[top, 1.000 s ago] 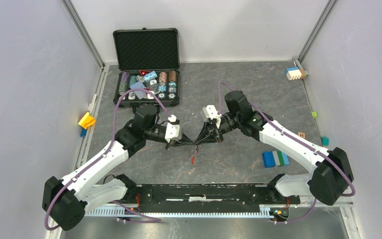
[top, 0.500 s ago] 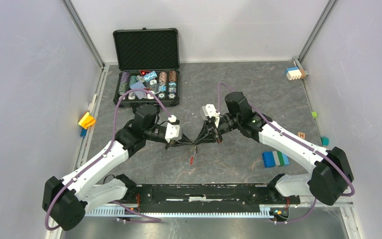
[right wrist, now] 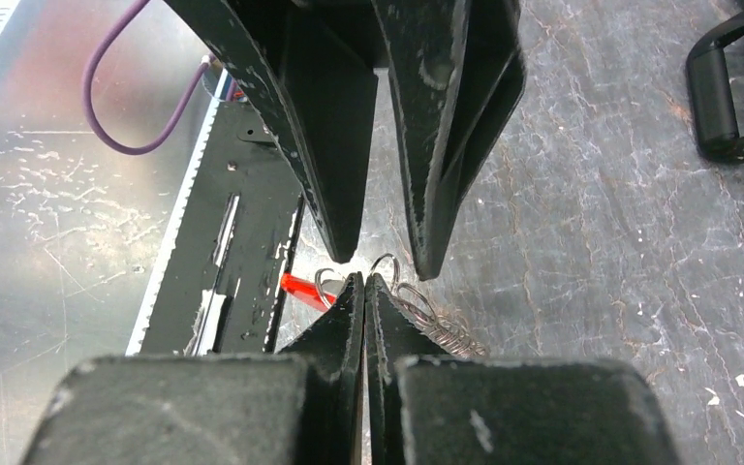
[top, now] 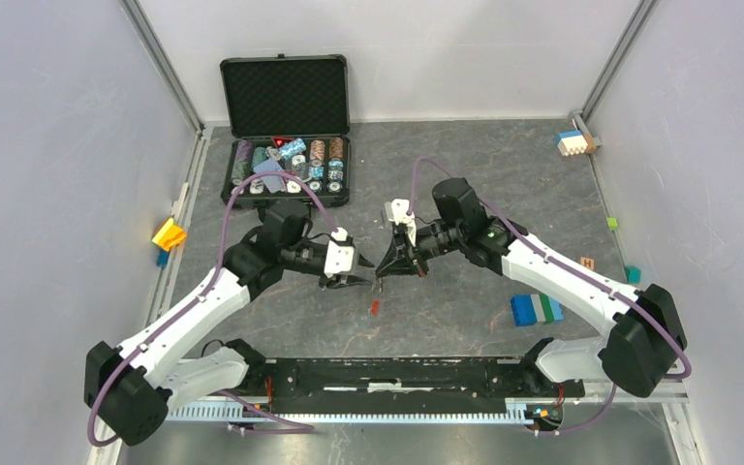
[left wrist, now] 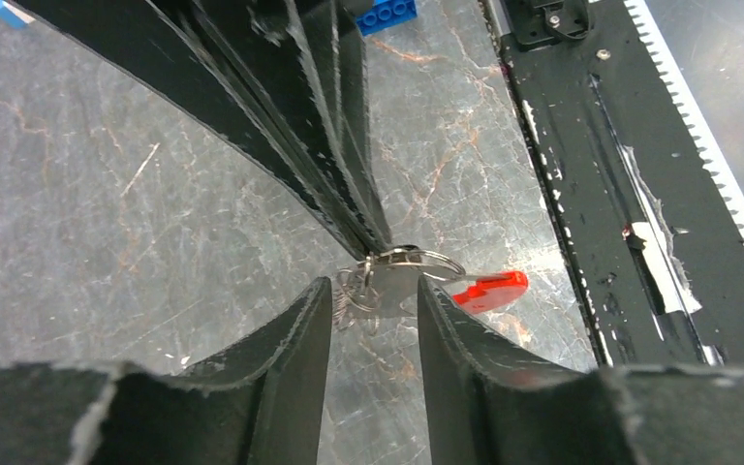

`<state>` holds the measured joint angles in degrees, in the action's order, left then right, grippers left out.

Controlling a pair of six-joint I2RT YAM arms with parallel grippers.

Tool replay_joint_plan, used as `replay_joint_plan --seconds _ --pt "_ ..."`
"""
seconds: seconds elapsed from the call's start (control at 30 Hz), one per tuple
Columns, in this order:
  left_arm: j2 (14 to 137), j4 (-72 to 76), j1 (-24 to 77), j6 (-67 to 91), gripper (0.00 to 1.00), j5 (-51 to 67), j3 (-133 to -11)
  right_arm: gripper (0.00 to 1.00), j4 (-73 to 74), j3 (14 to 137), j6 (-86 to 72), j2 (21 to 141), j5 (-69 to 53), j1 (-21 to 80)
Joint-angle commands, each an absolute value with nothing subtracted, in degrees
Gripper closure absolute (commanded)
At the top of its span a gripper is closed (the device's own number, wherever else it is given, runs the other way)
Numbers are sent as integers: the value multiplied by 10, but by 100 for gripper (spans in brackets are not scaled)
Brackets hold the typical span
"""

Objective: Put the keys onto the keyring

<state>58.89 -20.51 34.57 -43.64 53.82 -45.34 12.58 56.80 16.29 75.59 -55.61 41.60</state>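
Observation:
The keyring (left wrist: 417,259) is a silvery ring with a thin chain (right wrist: 438,326) and a red tag (left wrist: 489,289). It hangs well above the table's middle, the red tag (top: 374,307) dangling below. My right gripper (right wrist: 364,278) is shut on the ring, its fingers (left wrist: 349,194) reaching in from above in the left wrist view. My left gripper (left wrist: 375,286) stands open, its fingers (right wrist: 334,194) on either side of the ring without pinching it. A flat silvery piece (left wrist: 394,289) hangs by the ring; I cannot tell whether it is one of the keys.
An open black case (top: 286,97) with poker chips stands at the back left. A blue, green and white block (top: 536,308) lies right of the grippers. A yellow block (top: 168,233) sits at the left wall. The black rail (top: 397,373) runs along the near edge.
My left gripper has opened and let go of the keyring, staying about where it was. The right gripper closed fully on the ring and turned a little.

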Motion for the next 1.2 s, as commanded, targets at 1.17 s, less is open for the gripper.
replay_joint_plan --seconds 1.17 --pt "643 -301 350 -554 71 566 -543 100 135 603 178 754 -524 429"
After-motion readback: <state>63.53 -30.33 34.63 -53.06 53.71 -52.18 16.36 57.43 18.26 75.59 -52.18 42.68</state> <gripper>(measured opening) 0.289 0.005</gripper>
